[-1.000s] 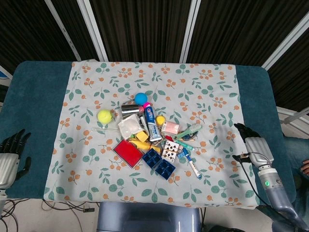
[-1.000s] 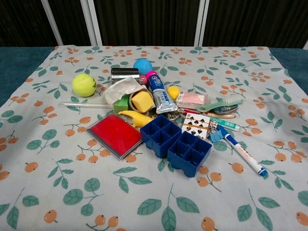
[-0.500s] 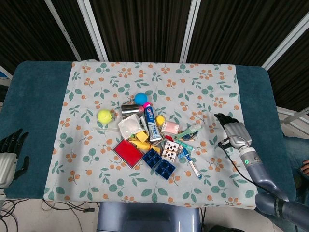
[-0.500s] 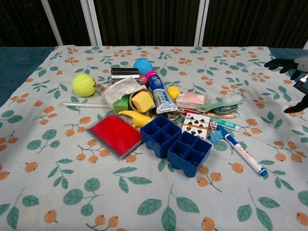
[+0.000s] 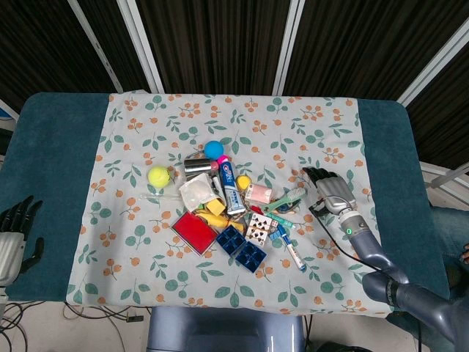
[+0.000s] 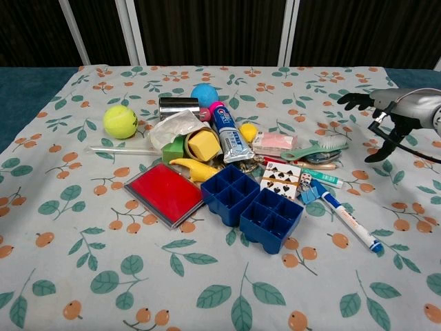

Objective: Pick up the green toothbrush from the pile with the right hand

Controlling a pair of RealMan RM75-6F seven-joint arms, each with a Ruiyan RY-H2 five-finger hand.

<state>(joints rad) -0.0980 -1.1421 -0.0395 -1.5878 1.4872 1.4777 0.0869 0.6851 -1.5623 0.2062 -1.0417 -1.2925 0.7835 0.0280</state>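
Right hand [image 5: 331, 192] hung empty with fingers spread, just right of the pile, not touching anything. Green toothbrush [image 5: 286, 199] lay on the pile's right edge atop other clutter, bristle head toward the hand. Probably light, stiff, slick plastic; best pinched mid-handle.
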